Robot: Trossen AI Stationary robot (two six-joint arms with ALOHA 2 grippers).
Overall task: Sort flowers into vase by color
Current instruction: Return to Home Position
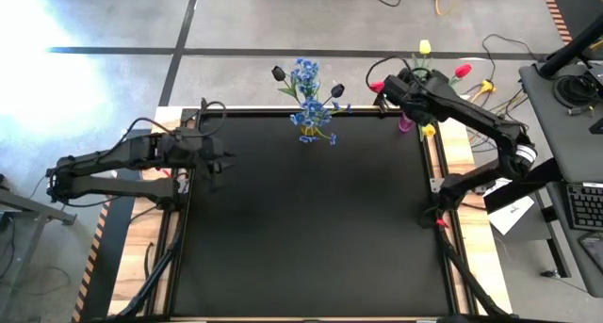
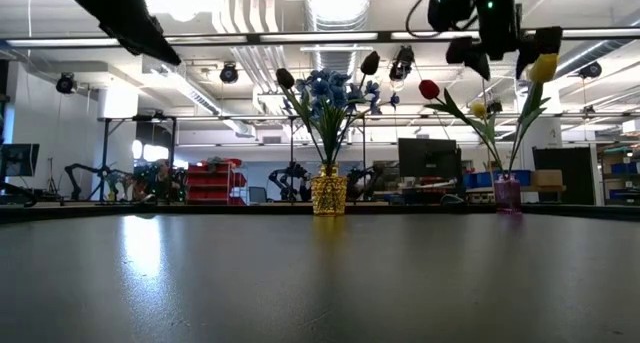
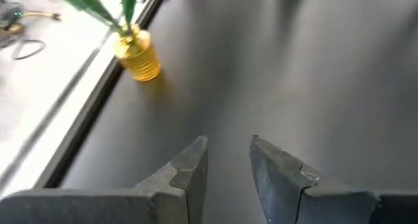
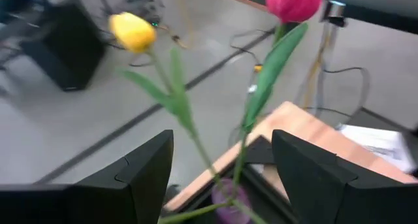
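Note:
A gold vase (image 1: 309, 127) stands at the table's far edge, holding blue sprays (image 1: 305, 76) and black tulips (image 1: 279, 73). A purple vase (image 1: 406, 123) at the far right corner holds red tulips (image 2: 429, 88) and yellow tulips (image 2: 543, 67). My right gripper (image 4: 222, 168) hangs open above the purple vase (image 4: 228, 208). Its fingers stand on either side of the green stems (image 4: 196, 142) without touching them. A yellow tulip (image 4: 132, 31) and a red one (image 4: 294, 2) rise beyond them. My left gripper (image 3: 228, 160) is open and raised near the table's left edge, apart from the gold vase (image 3: 138, 54).
Wooden rails (image 1: 459, 153) frame the black table top (image 1: 301, 229). Cables (image 1: 490, 50) lie on the floor beyond the far right corner. A desk with a keyboard (image 1: 586, 205) stands to the right. The middle and near parts of the table top are bare.

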